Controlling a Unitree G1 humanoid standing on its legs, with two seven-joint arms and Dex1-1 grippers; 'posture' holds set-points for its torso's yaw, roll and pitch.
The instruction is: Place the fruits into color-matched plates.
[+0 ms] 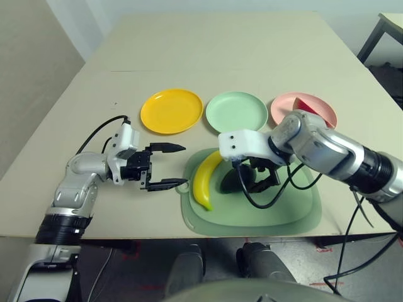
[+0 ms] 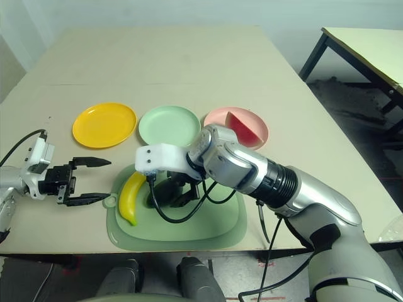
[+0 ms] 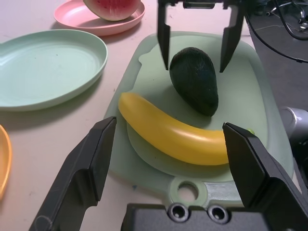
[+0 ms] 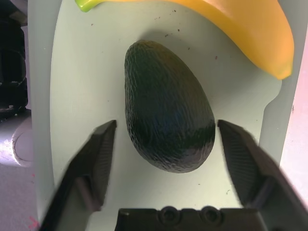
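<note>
Watermelon wedge (image 2: pixel 244 130) lies on the pink plate (image 2: pixel 259 139) in the eye views, far to the right along the row of three plates on the surface (image 1: pixel 189 50). The mint green plate (image 1: pixel 237 112) sits in the middle, bare, and the yellow-orange plate (image 1: pixel 171 111) is at the left, also bare. Nearer the robot, the banana (image 1: pixel 204 182) and the avocado (image 1: pixel 230 182) lie on the green mat (image 1: pixel 277 214). The left tool (image 1: pixel 186 165) is open beside the mat's left edge; the right tool (image 1: pixel 247 178) is at the avocado.

Left wrist view: the left tool is spread wide, with the banana ahead of it. Beyond, the right tool's fingers stand apart on either side of the avocado.

Right wrist view: the right tool is open, its fingertips flanking the avocado, one clearly apart from it; I can't tell whether the other touches.
</note>
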